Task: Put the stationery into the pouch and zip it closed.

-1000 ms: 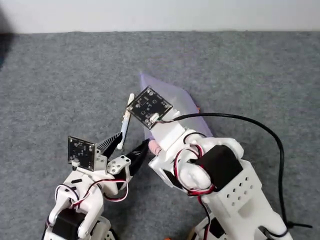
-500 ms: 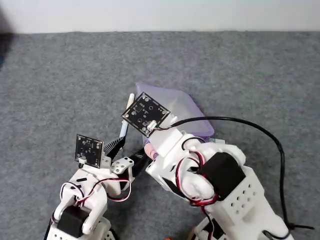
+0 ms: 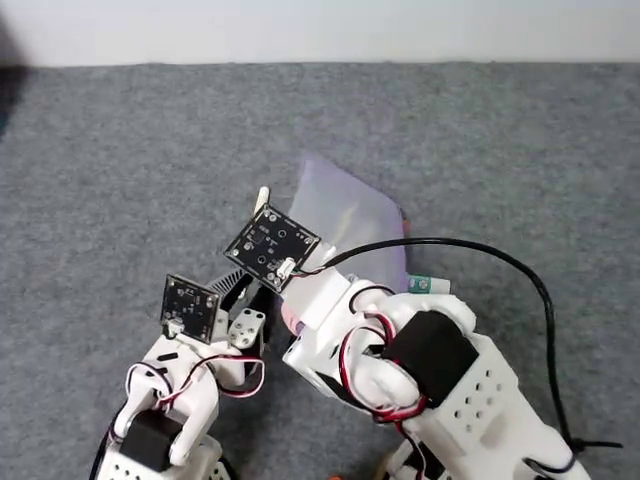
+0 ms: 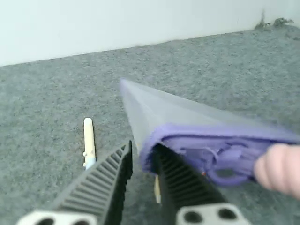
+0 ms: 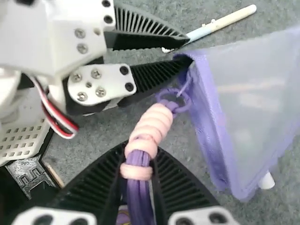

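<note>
Right, here's where we stand: the purple pouch [image 3: 350, 215] sits mid-table, just beyond the two arms, and its near edge looks lifted off the table [image 3: 120, 150] rather than lying flat. The right end effector [image 5: 139, 153] is pressed together on the zipper pull [image 5: 151, 123], that pink-wrapped purple cord, gripping it well back from its tip. The far end of the pull hooks on at the pouch's near left corner, and that is exactly where the left end effector [image 4: 142, 151] sits. Its fingers [image 4: 110, 180] are a little apart, with the corner of the pouch touching the tip of one finger but not, as far as I can see, pinched between the two. So how much is done? Through the pouch's translucent wall I can make out a faint long shape or two, so I'd judge some stationery is already in. But look, a white pen [image 4: 88, 140] lies out on the table, just left of the pouch and apart from it. There's also a small white and green thing [image 3: 425, 285] at the pouch's near right edge; in or out, I can't tell. Whether the zip along that edge is open or run shut, I can't tell either. My read: the left end effector grips the pouch's corner, then the zip gets closed.
</note>
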You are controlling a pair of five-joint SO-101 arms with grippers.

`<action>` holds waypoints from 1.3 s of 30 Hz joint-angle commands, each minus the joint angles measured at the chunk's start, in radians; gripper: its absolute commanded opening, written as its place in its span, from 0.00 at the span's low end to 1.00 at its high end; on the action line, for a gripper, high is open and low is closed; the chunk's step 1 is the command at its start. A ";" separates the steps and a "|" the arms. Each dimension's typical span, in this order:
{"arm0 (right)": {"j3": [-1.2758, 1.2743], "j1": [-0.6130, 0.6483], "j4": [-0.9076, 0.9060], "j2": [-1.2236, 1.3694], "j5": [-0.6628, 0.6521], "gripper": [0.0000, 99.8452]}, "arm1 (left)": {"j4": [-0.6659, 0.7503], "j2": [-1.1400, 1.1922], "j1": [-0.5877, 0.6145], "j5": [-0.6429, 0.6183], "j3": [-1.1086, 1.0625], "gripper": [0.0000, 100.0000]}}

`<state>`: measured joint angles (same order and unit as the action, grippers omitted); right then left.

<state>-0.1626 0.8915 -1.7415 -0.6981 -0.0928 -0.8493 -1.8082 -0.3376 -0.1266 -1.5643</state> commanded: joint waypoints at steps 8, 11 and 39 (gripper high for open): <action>0.011 0.015 -0.050 -0.062 0.009 0.01 | 0.012 0.003 0.003 0.023 -0.008 0.01; -0.014 -0.048 -0.051 -0.102 0.002 0.01 | 0.006 0.003 0.011 0.023 -0.008 0.01; -0.396 -0.796 -0.051 -0.644 -0.479 0.01 | -0.095 0.000 0.109 0.021 -0.001 0.01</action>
<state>-0.5539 0.1718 -1.7538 -1.3103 -0.5194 -0.9383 -1.8021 -0.2424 -0.1097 -1.5750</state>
